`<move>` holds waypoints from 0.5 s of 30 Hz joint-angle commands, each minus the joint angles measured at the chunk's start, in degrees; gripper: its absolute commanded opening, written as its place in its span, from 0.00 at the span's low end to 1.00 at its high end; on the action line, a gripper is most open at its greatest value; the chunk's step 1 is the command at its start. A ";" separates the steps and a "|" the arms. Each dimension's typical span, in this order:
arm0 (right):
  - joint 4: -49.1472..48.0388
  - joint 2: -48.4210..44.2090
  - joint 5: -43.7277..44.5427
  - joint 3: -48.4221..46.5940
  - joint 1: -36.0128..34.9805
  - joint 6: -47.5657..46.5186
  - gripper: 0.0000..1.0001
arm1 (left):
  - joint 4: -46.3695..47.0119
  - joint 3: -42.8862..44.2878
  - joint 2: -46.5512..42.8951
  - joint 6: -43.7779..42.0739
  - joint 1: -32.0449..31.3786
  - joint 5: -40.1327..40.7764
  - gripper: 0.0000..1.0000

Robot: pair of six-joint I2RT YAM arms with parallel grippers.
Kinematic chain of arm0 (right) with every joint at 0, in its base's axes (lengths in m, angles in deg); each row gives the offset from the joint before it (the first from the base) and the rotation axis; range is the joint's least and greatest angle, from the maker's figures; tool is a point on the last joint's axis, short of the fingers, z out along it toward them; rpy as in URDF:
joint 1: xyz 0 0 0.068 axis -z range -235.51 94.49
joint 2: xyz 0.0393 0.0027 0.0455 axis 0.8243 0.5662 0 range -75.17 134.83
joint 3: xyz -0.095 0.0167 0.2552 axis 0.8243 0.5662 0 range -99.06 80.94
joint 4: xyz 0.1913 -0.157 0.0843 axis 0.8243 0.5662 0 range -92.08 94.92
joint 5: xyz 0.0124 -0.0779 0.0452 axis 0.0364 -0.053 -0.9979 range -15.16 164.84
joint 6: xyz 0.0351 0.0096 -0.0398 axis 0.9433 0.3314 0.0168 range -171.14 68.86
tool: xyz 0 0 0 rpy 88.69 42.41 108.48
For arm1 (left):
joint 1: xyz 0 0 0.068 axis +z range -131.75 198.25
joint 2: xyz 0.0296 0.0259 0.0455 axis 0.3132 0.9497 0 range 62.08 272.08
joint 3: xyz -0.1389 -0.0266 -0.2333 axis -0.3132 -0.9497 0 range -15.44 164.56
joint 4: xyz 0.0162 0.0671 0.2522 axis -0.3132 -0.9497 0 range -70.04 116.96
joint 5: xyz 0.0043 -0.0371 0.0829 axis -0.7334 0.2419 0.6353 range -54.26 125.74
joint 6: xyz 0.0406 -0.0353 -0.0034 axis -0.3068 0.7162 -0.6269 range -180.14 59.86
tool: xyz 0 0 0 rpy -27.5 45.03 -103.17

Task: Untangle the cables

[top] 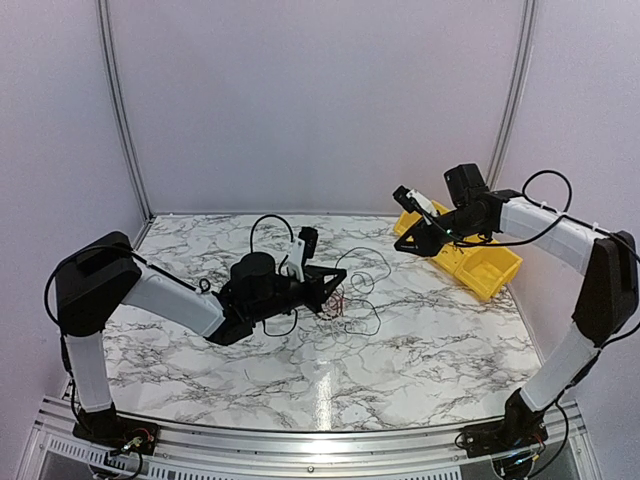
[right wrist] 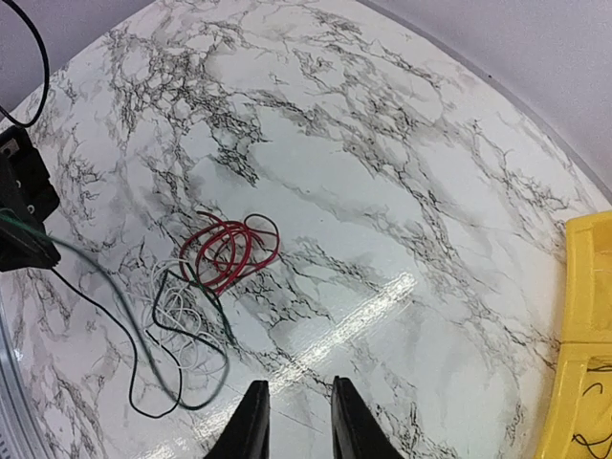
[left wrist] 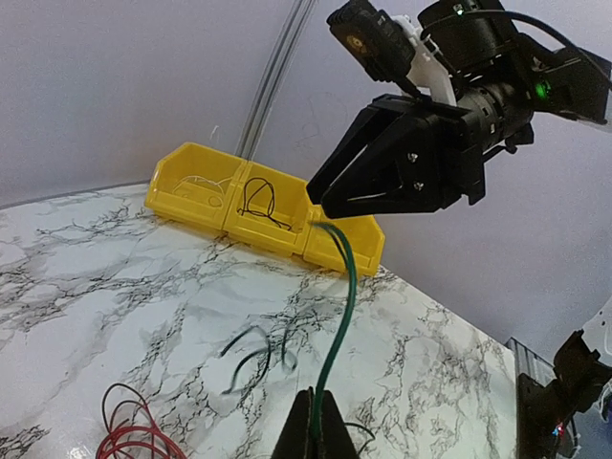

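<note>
The cables (top: 347, 305) lie tangled mid-table: a red coil (right wrist: 229, 251), a thin white coil (right wrist: 177, 320) and a dark green wire (right wrist: 143, 368) looping round them. My left gripper (left wrist: 314, 432) is shut on the green wire (left wrist: 337, 330), which rises from its tips and curves toward the bins. In the top view the left gripper (top: 340, 276) sits just above the pile. My right gripper (right wrist: 298, 423) is open and empty, held above the table to the right of the pile; in the top view the right gripper (top: 410, 240) is by the yellow bins.
A row of yellow bins (top: 480, 262) stands at the back right; in the left wrist view the bins (left wrist: 196, 186) hold thin coiled wires. Short dark wire ends (left wrist: 251, 356) lie on the marble. White walls close in the back and sides.
</note>
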 commanded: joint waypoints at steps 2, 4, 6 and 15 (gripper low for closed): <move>-2.46 -2.93 -0.79 1.50 -0.22 -0.48 0.27 | 1.98 -2.28 -5.89 3.67 -0.24 0.57 0.00; -2.49 -3.15 -2.44 1.85 -0.30 -0.87 0.29 | 0.09 -2.88 -7.23 5.03 -0.18 1.24 0.00; -2.34 -2.95 -3.44 1.93 -0.51 -1.13 0.30 | -0.63 -4.22 -8.71 6.78 -0.11 1.94 0.00; 0.28 3.37 -8.88 -1.63 -4.50 -2.98 0.32 | -1.54 -15.00 -20.68 11.45 -0.10 4.24 0.00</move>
